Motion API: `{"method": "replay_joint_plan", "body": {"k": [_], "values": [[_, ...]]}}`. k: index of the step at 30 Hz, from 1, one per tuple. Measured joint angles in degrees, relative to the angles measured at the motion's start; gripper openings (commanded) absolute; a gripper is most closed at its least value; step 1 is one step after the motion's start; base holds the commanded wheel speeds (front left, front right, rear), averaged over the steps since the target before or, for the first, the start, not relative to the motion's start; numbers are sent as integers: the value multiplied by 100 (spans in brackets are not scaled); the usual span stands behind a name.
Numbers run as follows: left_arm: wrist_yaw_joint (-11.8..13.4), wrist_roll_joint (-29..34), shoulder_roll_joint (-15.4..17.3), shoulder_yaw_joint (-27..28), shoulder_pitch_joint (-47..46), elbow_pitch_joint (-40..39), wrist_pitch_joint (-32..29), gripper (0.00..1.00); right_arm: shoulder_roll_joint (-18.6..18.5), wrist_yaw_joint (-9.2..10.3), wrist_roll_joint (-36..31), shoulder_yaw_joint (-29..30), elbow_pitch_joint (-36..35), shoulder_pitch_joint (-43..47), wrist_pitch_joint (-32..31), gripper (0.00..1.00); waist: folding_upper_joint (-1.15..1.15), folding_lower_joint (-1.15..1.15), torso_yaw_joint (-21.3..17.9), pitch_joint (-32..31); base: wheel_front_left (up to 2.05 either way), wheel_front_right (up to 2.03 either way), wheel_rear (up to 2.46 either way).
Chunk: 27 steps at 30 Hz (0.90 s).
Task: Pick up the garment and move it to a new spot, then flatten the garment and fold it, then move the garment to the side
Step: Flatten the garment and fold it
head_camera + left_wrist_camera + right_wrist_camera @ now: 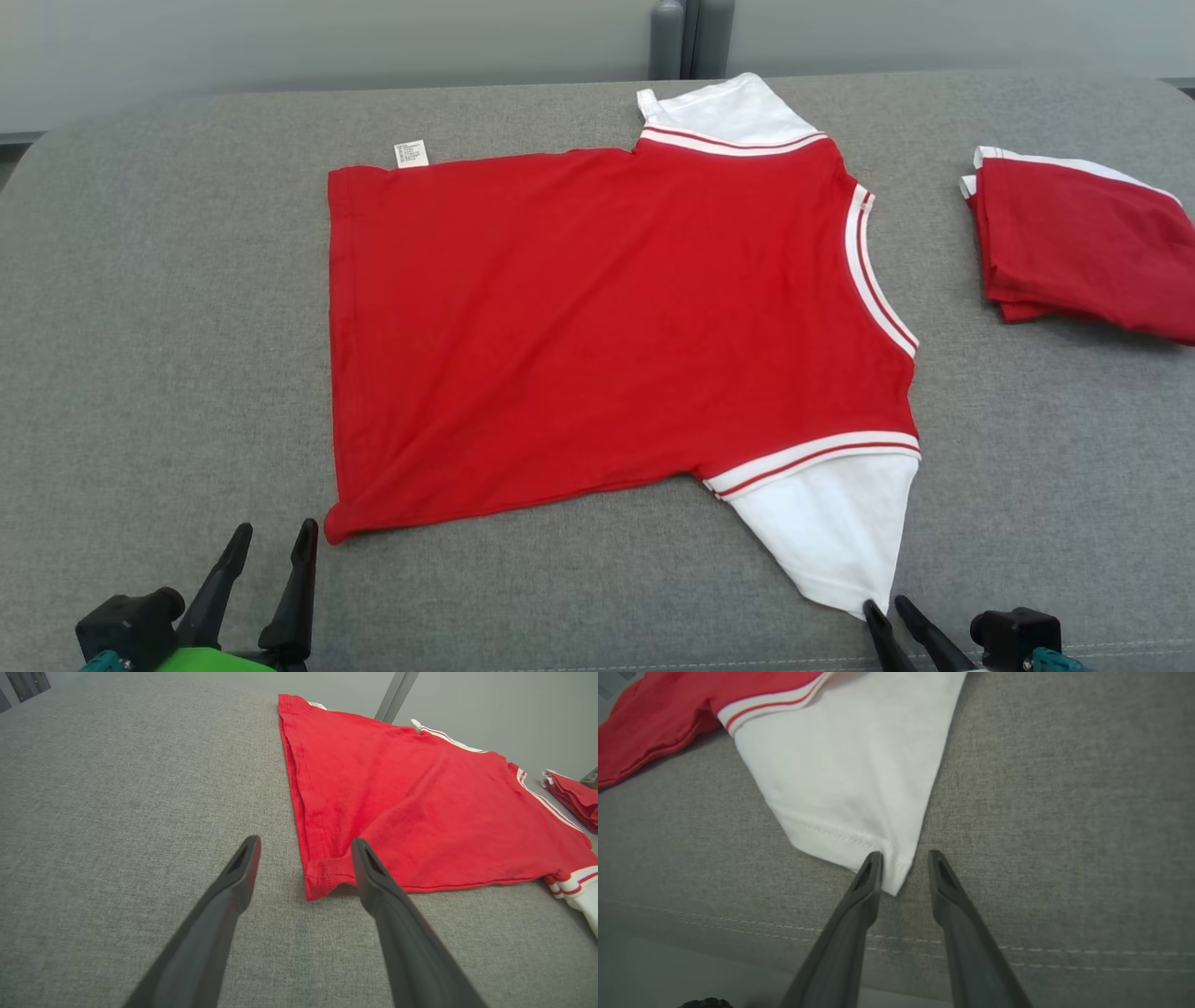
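Note:
The garment (607, 327) is a red shirt with white, red-striped sleeves, spread flat on the grey cushion (168, 327). My left gripper (276, 528) is open just short of the hem's near corner; in the left wrist view that folded-over red corner (327, 877) lies between the left gripper's (304, 842) fingertips, close to the right-hand one. My right gripper (887, 605) sits at the tip of the near white sleeve (831, 532). In the right wrist view the sleeve's point (892, 877) lies between the right gripper's (906, 855) narrowly parted fingers, the left one resting on the cloth.
A second red and white garment (1083, 247) lies folded at the cushion's right side. A white label (411, 154) sticks out at the shirt's far hem corner. A grey post (681, 37) stands behind the cushion. The cushion's stitched front seam (1064, 952) runs just under my right gripper.

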<state>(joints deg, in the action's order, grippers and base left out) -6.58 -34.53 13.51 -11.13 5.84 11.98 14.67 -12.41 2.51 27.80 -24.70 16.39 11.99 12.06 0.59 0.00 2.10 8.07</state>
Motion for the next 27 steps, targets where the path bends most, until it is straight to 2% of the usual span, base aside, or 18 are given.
{"method": "replay_joint_plan", "body": {"k": [4,6,9,10,17,27], "values": [[-4,1,1,0,-36,0,0,100,33,-48,2,-4,130,-155,1,48,0,0,36,92,0,0,0],[-4,4,2,-15,-86,7,0,100,52,-91,2,-8,181,-233,1,35,0,0,45,130,0,0,0],[-5,16,1,-175,-153,68,-1,100,79,-151,2,-23,257,-364,1,4,0,0,51,181,0,0,0],[-33,15,-8,-240,-153,100,-22,100,92,-168,2,-31,277,-404,1,0,0,0,52,189,0,0,0],[-49,-1,-8,-423,-208,245,-101,100,96,-298,0,-87,426,-580,1,0,0,0,-12,229,0,0,0],[-52,-58,-7,-593,-478,564,-205,100,152,-353,1,-80,554,-690,44,0,0,0,-86,269,0,0,0]]}}
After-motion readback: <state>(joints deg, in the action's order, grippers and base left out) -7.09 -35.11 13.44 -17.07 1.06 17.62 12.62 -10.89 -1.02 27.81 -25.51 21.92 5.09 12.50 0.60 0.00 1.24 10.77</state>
